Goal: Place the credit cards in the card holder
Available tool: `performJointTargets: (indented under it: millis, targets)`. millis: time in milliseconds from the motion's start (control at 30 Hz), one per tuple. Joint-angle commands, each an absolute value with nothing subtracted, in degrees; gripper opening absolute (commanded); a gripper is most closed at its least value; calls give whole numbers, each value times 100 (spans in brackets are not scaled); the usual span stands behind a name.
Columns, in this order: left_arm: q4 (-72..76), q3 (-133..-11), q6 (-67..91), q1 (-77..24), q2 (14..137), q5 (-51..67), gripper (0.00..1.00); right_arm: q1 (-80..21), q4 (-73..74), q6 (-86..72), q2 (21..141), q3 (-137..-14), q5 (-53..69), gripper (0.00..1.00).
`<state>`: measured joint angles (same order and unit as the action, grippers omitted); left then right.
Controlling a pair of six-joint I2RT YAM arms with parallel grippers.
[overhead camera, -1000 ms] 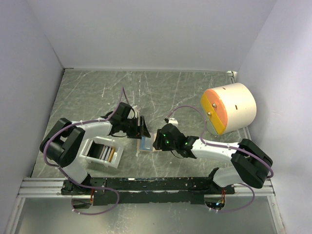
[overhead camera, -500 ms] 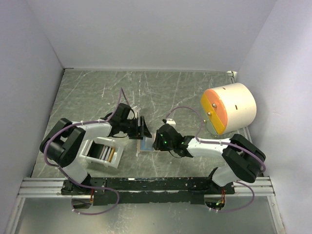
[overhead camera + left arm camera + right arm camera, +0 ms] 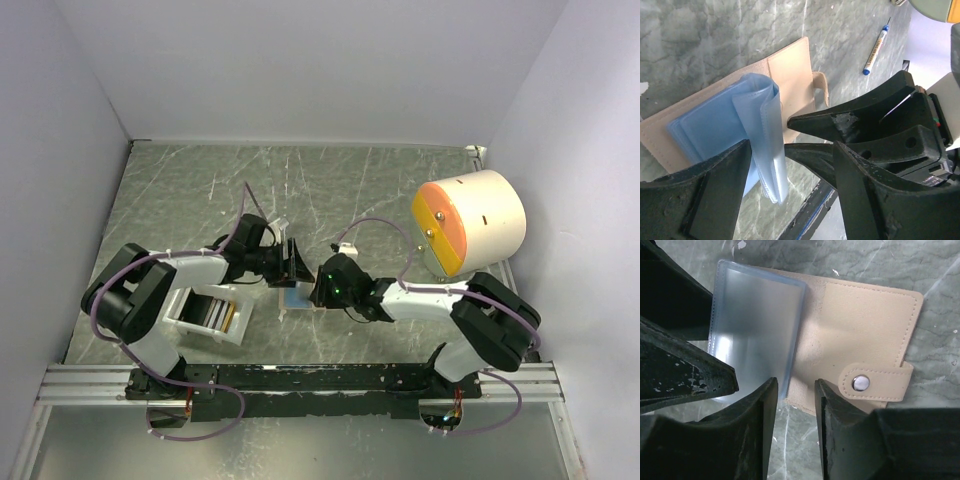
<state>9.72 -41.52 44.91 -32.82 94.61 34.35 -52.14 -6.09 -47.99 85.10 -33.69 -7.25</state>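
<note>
Your spread left gripper straddles the sleeve of the card holder below; your right gripper is part open and holds nothing yet.

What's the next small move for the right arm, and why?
Probably close the right end effector on the plastic sleeves' edge: its fingers straddle it, the card holder lies open, and the open left end effector flanks them.

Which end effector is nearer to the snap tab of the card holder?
Right. The right end effector is just beside the snap tab; the left end effector straddles the blue sleeves, farther away.
</note>
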Motion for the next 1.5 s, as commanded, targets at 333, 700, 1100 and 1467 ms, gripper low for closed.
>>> performJointTargets:
  millis: [333,700,1100,1467]
  targets:
    - [1578,-4252,4842,-3358,9307,3845,75,-5235,290,-4709,7042,-3260,-1022,41]
    - [1706,-4519,4957,-3617,9714,3784,75,-5235,-457,-4706,6783,-3102,-413,35]
    - [1943,-4792,5193,-3885,9984,3760,75,-5312,-526,-4676,6815,-3234,-327,40]
    - [1274,-4894,4917,-3937,9828,3112,73,-5327,-456,-4681,7365,-3282,-771,39]
